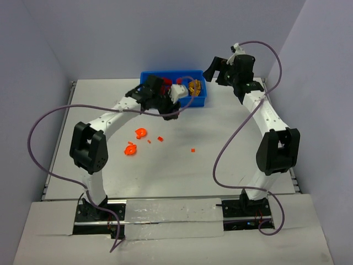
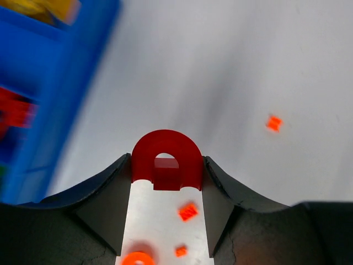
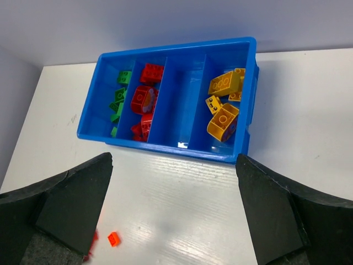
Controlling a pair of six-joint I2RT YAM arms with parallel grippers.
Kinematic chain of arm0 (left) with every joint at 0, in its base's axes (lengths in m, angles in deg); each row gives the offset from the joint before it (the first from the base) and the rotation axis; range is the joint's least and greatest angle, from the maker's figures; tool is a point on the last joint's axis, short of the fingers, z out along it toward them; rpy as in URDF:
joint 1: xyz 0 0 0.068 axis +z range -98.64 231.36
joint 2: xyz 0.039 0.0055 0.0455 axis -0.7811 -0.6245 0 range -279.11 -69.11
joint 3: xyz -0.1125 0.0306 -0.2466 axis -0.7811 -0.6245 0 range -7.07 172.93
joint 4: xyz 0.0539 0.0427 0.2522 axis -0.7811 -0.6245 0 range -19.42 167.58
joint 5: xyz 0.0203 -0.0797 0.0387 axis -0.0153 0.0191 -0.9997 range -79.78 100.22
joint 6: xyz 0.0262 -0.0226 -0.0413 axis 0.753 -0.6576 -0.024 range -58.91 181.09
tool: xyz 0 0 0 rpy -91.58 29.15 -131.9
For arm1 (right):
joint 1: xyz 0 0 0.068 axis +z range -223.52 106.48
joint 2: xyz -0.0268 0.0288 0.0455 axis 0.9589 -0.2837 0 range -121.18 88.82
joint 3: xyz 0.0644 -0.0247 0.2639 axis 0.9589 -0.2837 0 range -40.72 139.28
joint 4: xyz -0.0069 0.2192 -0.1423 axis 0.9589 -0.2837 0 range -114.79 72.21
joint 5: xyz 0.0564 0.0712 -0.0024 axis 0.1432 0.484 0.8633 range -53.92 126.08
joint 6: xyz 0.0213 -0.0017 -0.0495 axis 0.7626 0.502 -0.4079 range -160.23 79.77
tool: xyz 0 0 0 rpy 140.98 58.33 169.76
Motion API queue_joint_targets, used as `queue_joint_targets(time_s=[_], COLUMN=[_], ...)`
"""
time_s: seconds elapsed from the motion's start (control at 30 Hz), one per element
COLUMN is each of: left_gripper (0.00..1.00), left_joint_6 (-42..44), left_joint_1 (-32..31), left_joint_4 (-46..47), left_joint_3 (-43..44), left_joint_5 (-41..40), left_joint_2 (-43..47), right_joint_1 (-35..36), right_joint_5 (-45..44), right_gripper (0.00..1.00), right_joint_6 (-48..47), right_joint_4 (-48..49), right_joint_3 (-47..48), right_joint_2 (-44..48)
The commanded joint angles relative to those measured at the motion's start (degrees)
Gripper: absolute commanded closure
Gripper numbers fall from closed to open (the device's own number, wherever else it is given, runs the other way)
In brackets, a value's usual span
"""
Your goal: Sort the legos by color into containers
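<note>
My left gripper (image 1: 169,113) is shut on a red arch lego (image 2: 166,160) and holds it above the table just in front of the blue tray (image 1: 197,102). In the right wrist view the tray (image 3: 165,144) holds green legos (image 3: 118,99) in the leftmost compartment, red legos (image 3: 144,99) in the second, nothing in the third, and yellow legos (image 3: 223,105) in the fourth. Orange legos lie loose on the table: two curved ones (image 1: 140,132) (image 1: 130,149) and small ones (image 1: 160,138) (image 1: 193,149). My right gripper (image 1: 211,70) is open and empty, raised right of the tray.
Grey walls stand behind and to both sides of the white table. The tray's edge (image 2: 33,110) is blurred at the left of the left wrist view. One small orange lego (image 3: 113,238) lies near my right gripper's left finger in its view.
</note>
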Motion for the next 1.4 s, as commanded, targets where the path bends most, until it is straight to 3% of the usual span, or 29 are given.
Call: queue_joint_targets(time_s=[0.0, 0.1, 0.37, 0.97, 1.1, 1.33, 1.37], left_gripper=[0.76, 0.76, 0.76, 0.75, 0.68, 0.38, 0.37], left_joint_6=[-6.8, -10.9, -16.5, -15.6, -15.2, -15.1, -15.1], left_joint_1=[5.0, 8.5, 10.0, 10.8, 10.8, 11.1, 11.1], left_joint_4=[4.3, 10.5, 20.1, 25.8, 26.1, 26.9, 26.9], left_joint_3=[8.0, 13.6, 24.0, 29.8, 29.6, 29.7, 29.7], left_joint_5=[0.2, -3.5, -5.3, -10.9, -11.7, -14.2, -14.3], left_joint_2=[0.4, -4.5, -14.7, -28.0, -28.7, -28.8, -28.7], right_joint_1=[-0.4, -0.4, -0.4, -0.4, -0.4, -0.4, -0.4], right_joint_5=[-0.5, -1.7, -4.7, -4.1, -2.8, 0.6, 0.8], right_gripper=[0.0, 0.0, 0.0, 0.0, 0.0, 0.0, 0.0], right_joint_6=[-3.0, -4.5, -8.4, -15.1, -16.3, -21.4, -21.7], right_joint_4=[-0.5, -1.0, -1.5, -3.9, -4.7, -7.3, -7.4], right_joint_3=[-2.1, -5.5, -12.3, -21.0, -21.3, -22.4, -22.7], right_joint_2=[5.3, 7.8, 13.1, 19.2, 19.3, 20.2, 20.3])
